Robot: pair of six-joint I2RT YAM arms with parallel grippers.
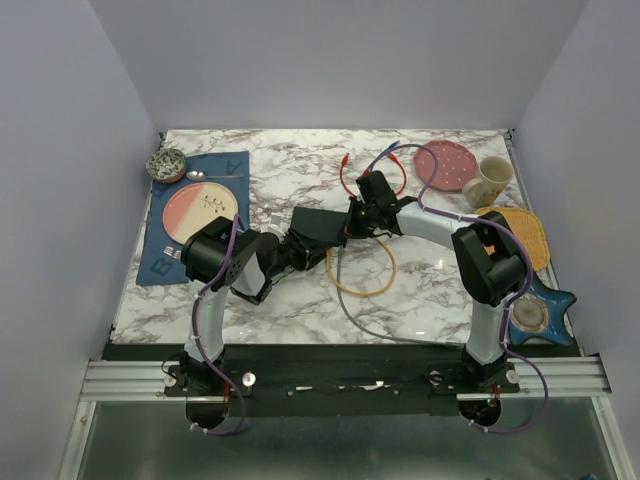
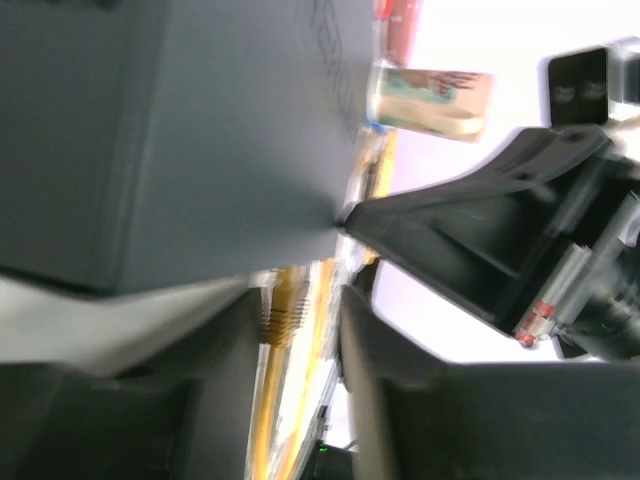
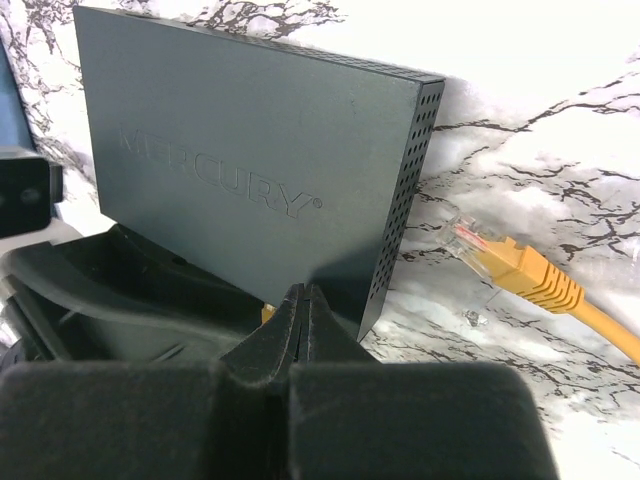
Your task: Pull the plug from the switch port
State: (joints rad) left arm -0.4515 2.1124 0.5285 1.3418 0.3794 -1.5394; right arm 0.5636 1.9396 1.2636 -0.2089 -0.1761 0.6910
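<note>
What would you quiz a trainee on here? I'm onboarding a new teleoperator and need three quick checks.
1. True or false: the orange Ethernet plug sits in a port of the switch.
2. The jaws of the right gripper are: A) wide apart, B) shut, C) out of view.
3. What word is embossed on the switch?
Key: 1 false, it lies loose on the marble table; 2 B; 3 MERCURY.
</note>
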